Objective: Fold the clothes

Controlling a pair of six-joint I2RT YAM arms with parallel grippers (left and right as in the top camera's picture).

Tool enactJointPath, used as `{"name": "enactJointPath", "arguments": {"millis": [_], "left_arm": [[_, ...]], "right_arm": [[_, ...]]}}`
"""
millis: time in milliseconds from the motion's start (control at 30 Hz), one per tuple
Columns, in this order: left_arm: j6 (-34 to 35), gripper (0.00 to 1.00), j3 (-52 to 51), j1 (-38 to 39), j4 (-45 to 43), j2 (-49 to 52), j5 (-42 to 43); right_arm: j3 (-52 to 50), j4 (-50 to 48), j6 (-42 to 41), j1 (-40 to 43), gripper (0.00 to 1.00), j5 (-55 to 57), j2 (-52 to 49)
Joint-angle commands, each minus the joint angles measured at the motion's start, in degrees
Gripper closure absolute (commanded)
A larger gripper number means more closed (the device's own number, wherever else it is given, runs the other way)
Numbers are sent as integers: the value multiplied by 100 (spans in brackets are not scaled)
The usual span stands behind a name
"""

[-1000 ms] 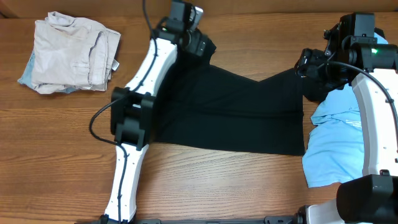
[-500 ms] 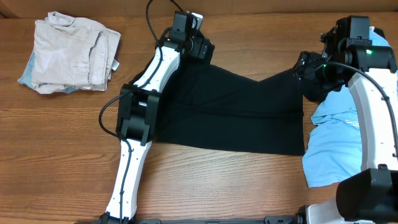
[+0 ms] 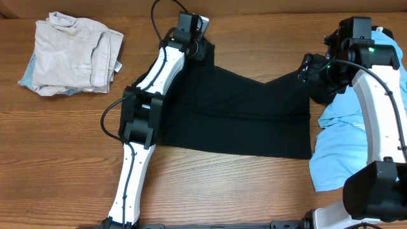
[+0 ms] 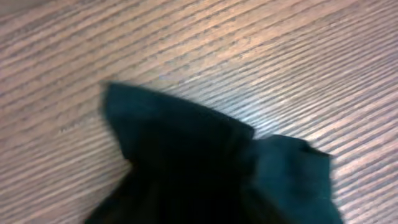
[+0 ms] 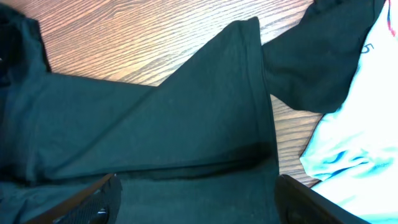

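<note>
Black cloth fills the middle of the wooden table on my overhead feed: the T-shirt lies spread flat, its near edge running almost straight, its far edge dipping in a shallow V between the two arms. The left gripper sits at the shirt's far left corner, where the cloth bunches against it. My left wrist camera gives me only a blurred, gathered peak of the T-shirt over bare wood grain, with no fingers in the shot, so I cannot tell whether that jaw is closed on the cloth or open. The right gripper hovers at the shirt's far right corner, beside a sleeve. On my right wrist feed, the right gripper has its two dark fingers standing wide apart at the bottom corners of the frame, with the T-shirt and its stitched hem lying flat on the table beyond them; they have hold of nothing. A light blue shirt lies crumpled along the table's right side, touching the black shirt's right edge and partly hidden by the right arm; the right wrist feed shows the light blue shirt pale against the black sleeve. A cream-beige garment lies in a loose folded heap at the far left corner of the table, well apart from everything else.
</note>
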State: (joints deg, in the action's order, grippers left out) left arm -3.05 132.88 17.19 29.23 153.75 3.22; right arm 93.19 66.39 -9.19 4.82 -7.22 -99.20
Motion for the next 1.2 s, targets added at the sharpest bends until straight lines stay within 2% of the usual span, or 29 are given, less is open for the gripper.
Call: {"name": "enactJointPath", "arguments": {"millis": [0, 167, 233, 500, 933, 1167], "left_arm": [[190, 73, 44, 2, 232, 39, -372], [546, 90, 258, -52, 688, -208, -754], [664, 96, 437, -83, 981, -361, -866], [844, 96, 1005, -181, 2124, -1169, -944], [841, 96, 1021, -146, 2533, -1480, -960], [839, 96, 1021, -142, 2719, -1480, -962]], "right_arm": [[-20, -31, 4, -31, 18, -20, 17], [-20, -127, 4, -31, 19, -20, 17], [-20, -271, 4, -31, 23, -17, 17], [-17, -1204, -125, -31, 30, 208, -275], [-17, -2540, -39, -68, 41, 466, -1945], [-17, -2997, -37, -68, 53, 807, -2450]]}}
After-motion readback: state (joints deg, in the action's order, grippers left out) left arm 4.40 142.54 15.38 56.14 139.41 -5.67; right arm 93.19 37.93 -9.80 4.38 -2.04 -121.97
